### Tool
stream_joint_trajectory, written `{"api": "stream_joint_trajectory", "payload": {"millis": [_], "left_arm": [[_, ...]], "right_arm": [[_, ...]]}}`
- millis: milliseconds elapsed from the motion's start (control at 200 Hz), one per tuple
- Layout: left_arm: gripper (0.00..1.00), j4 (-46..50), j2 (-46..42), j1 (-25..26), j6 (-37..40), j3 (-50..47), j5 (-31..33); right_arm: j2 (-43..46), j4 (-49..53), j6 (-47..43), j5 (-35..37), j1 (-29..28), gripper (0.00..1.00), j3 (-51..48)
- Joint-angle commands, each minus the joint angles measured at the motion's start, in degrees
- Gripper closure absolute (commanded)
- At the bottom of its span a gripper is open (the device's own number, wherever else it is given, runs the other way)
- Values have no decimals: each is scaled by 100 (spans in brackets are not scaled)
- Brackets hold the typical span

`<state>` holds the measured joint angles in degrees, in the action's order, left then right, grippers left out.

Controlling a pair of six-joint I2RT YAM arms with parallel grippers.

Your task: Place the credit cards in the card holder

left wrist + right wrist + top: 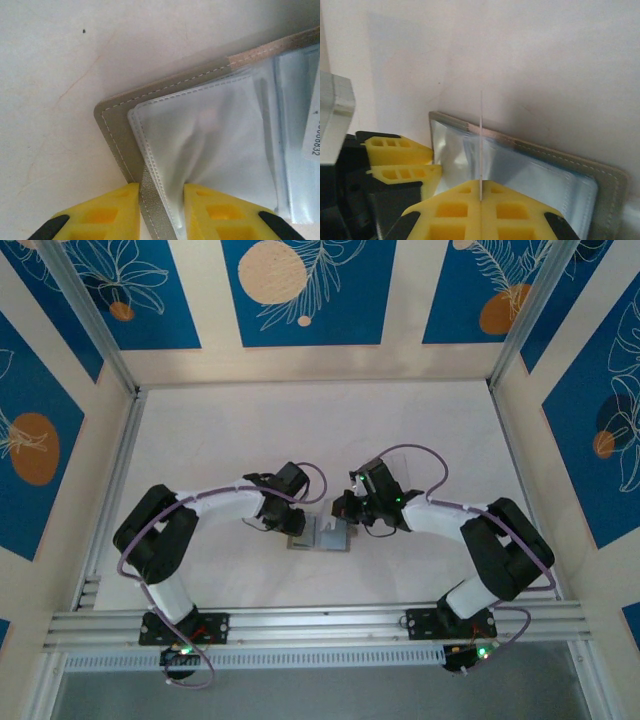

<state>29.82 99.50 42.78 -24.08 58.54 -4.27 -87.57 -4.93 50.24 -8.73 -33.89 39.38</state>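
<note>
A white table (250,430) lies inside a booth of cream walls (205,300) set with blue panels bearing orange discs and pale leaf drawings. Metal rails (320,620) run along its near edge and sides. The holder (322,542) lies open near the table's front middle, between the two grippers.

Both arms bend outward at the elbow and reach in toward the middle. The left arm (205,505) tips its wrist down. The left gripper (161,200) pinches the holder's near-left edge, grey cover and clear sleeve (210,135) together between the yellow fingers. The right arm (455,512) mirrors it. The right gripper (481,200) is clamped on a thin card (481,140), seen edge-on and standing upright just above the holder's open inside.
</note>
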Motion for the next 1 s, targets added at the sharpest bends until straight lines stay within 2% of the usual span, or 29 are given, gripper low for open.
{"api": "stream_joint_trajectory", "payload": {"millis": [0,400,745,995], "left_arm": [[75,15,359,150,-102,-322,23],[75,-29,368,152,-121,-361,-3],[75,-60,407,154,-154,-370,-37],[75,-47,412,151,-156,-361,-56]], "right_arm": [[-99,-537,224,-210,-34,100,-62],[-348,-653,236,-192,-162,100,-71],[-26,-422,173,-26,-171,100,-303],[-210,-948,487,-23,-283,100,-500]]}}
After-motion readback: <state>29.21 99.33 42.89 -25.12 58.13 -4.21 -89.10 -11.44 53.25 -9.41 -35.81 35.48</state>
